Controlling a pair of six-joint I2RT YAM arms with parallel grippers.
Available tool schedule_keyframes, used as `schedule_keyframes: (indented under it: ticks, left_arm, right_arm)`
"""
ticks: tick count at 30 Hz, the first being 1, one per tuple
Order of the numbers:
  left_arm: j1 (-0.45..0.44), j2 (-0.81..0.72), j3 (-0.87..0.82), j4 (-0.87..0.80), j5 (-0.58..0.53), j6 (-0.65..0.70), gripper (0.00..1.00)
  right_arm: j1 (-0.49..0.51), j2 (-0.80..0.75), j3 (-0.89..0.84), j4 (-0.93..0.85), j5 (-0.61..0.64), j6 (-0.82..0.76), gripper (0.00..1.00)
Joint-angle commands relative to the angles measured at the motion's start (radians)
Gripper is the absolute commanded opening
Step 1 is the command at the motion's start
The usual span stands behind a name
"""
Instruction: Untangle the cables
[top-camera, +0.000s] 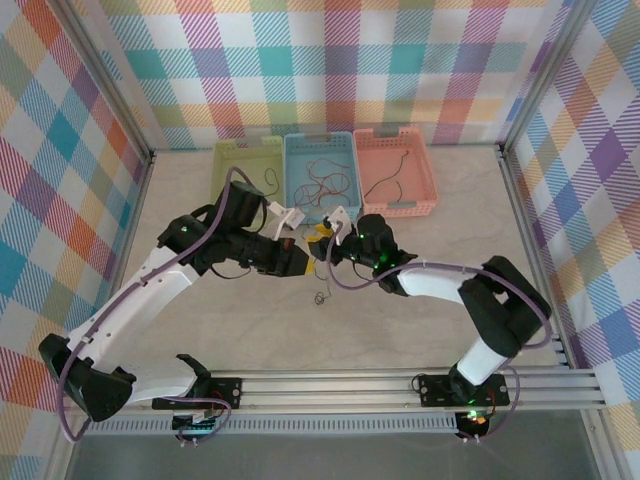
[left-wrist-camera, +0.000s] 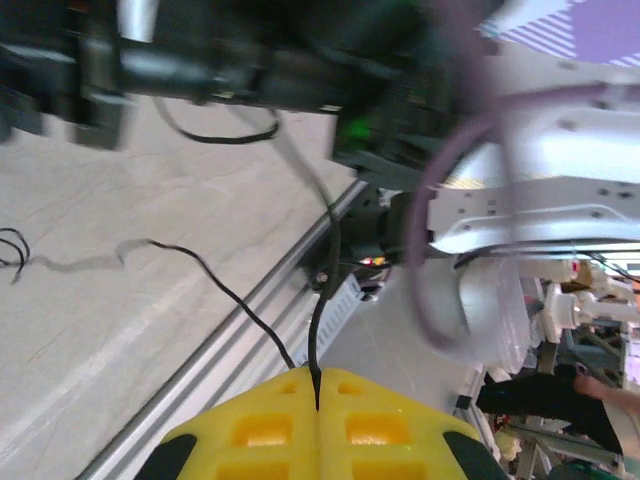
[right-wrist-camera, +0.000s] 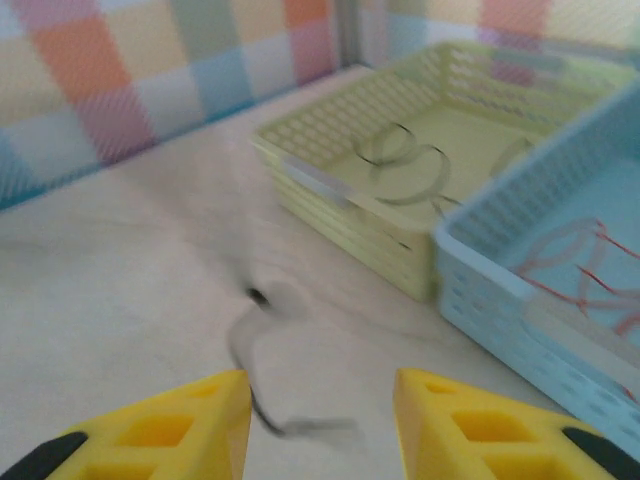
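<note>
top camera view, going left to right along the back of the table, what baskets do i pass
yellow-green basket → blue basket → pink basket

Checked cloth walls (top-camera: 330, 60) in pastel pink, teal, yellow, orange and purple close off the far side and both flanks, framed by bare aluminium posts (top-camera: 104, 75). The table (top-camera: 250, 330) is pale beige with faint marbling, evenly lit, with soft shadows. Slotted aluminium rails (top-camera: 340, 385) run along its near edge, and a flat grey surface (top-camera: 400, 455) lies beyond them.
</note>
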Motion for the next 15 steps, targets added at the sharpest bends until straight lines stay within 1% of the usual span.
schedule_keyframes:
  ticks: [1,2,3,6,8,11,13,15]
  left_arm:
    - [-0.010,-0.069,0.067,-0.004,0.088,-0.008,0.00]
    - [-0.010,-0.080,0.078,-0.010,0.094,-0.010,0.00]
    - [-0.010,-0.089,0.087,-0.013,0.096,-0.014,0.00]
    - [-0.010,-0.108,0.108,-0.019,0.088,-0.023,0.00]
    - [-0.010,-0.108,0.120,-0.018,0.059,-0.030,0.00]
    - [-0.010,-0.093,0.131,-0.011,-0.002,-0.058,0.00]
    - [-0.009,-0.077,0.140,-0.012,-0.060,-0.081,0.00]
    - [-0.010,-0.063,0.149,-0.002,-0.115,-0.091,0.00]
  right_arm:
    - [-0.079,0.070,0.031,-0.006,0.121,0.091,0.38]
    - [-0.113,0.078,0.045,-0.057,0.120,0.144,0.34]
    - [-0.149,0.078,0.052,-0.088,0.104,0.191,0.33]
    - [-0.212,0.071,0.014,-0.050,0.096,0.272,0.33]
    - [-0.241,0.056,-0.001,-0.044,0.052,0.299,0.33]
    - [-0.252,-0.025,-0.055,0.026,-0.012,0.287,0.37]
    - [-0.252,-0.108,-0.081,0.017,-0.067,0.269,0.41]
    - [-0.253,-0.216,-0.100,-0.030,-0.125,0.248,0.47]
